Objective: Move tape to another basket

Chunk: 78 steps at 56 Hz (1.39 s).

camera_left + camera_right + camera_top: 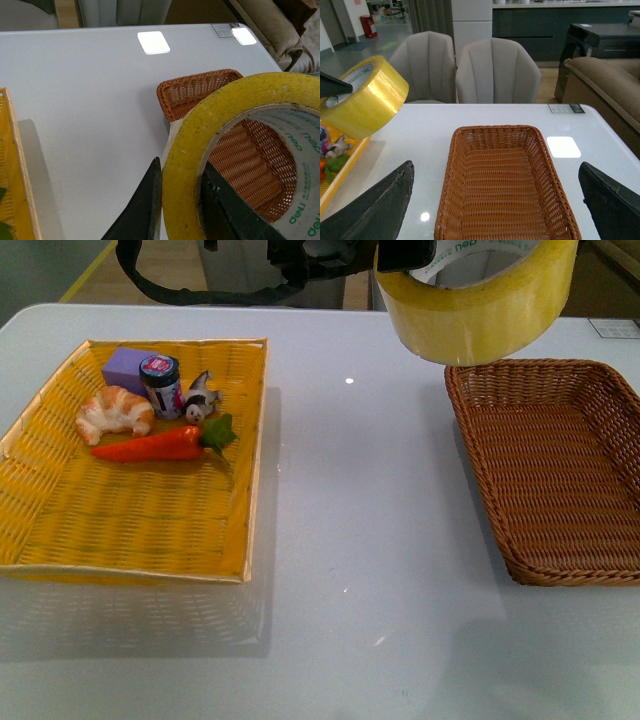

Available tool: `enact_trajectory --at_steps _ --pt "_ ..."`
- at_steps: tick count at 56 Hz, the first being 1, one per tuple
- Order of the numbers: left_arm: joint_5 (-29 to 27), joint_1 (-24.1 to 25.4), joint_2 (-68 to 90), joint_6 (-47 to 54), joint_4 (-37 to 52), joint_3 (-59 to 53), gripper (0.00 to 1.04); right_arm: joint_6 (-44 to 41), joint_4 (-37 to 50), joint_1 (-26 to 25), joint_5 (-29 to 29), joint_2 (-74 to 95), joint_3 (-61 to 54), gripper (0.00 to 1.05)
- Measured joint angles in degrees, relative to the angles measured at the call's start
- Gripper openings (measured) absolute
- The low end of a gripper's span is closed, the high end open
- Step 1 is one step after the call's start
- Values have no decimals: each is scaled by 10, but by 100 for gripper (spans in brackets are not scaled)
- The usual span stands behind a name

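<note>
Yellow wicker makes up the one tray-basket (130, 510) at the left of the white bench (350, 540). It holds five things, one of each: a purple block (125, 368), a croissant (115, 412), a small lidded jar (161, 385), a little toy animal (200, 397) and an orange carrot (160, 445) with a green top. All five sit close together in its far half.

To the right of the tray, a single roll of tape (480, 310) is held in the air, clear of the bench and close to the left side of the brown basket. The left claw (181, 165) is clamped on the roll's wall. One dark finger presses the outer yellow face and the other sits inside the white printed core. Brown weave shows through the core's hole in the left wrist view.

One dark brown wicker basket (465, 420) stands at the right of the bench, well apart from the yellow tray.

The right claw (495, 164) hangs over the near end of this basket. Its two dark fingers (380, 210) are spread wide apart, gripping nothing and touching nothing.
</note>
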Motion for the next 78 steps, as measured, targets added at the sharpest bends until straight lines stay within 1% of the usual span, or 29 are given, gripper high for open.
enact_trajectory --at_steps 1,3,4,6,8,10,11,13,17,19,24,28,31,33,42,58,76,78 --pt "1 0 -1 0 0 0 15 7 -8 2 5 5 3 96" --pt "5 -1 -3 -3 2 -2 15 54 -94 16 40 45 35 96" --pt "5 -1 -3 -4 2 -2 15 61 -116 20 49 61 45 96" --pt "7 -1 -7 -6 3 -5 15 121 -195 33 62 132 86 96" --pt "7 -3 -11 -7 3 -8 15 167 -229 41 57 183 108 96" --pt "9 -5 -14 -9 3 -8 15 214 -230 51 49 225 120 96" --pt "10 -5 -14 -9 3 -8 15 219 -226 54 48 237 123 96" --pt "11 -7 -16 -10 3 -9 15 257 -205 62 35 271 130 96" --pt "11 -10 -18 -13 3 -10 15 299 -135 74 5 329 140 96" --pt "11 -12 -19 -14 3 -10 15 323 -79 82 -21 365 144 96" --pt "11 -14 -22 -15 3 -11 15 361 26 89 -68 429 149 96" --pt "11 -16 -25 -16 3 -14 15 406 153 96 -109 509 156 96" --pt "13 -16 -27 -18 3 -16 15 433 230 103 -124 559 166 96" --pt "13 -16 -28 -19 3 -17 15 442 256 106 -125 577 172 96" --pt "17 -16 -29 -23 3 -17 15 477 328 115 -140 636 206 96" --pt "26 -16 -31 -30 3 -19 15 508 388 127 -145 744 231 96" --pt "37 -14 -40 -33 3 -20 15 530 417 139 -147 789 259 96" --pt "37 -14 -40 -33 3 -21 15 534 417 140 -146 791 261 94"
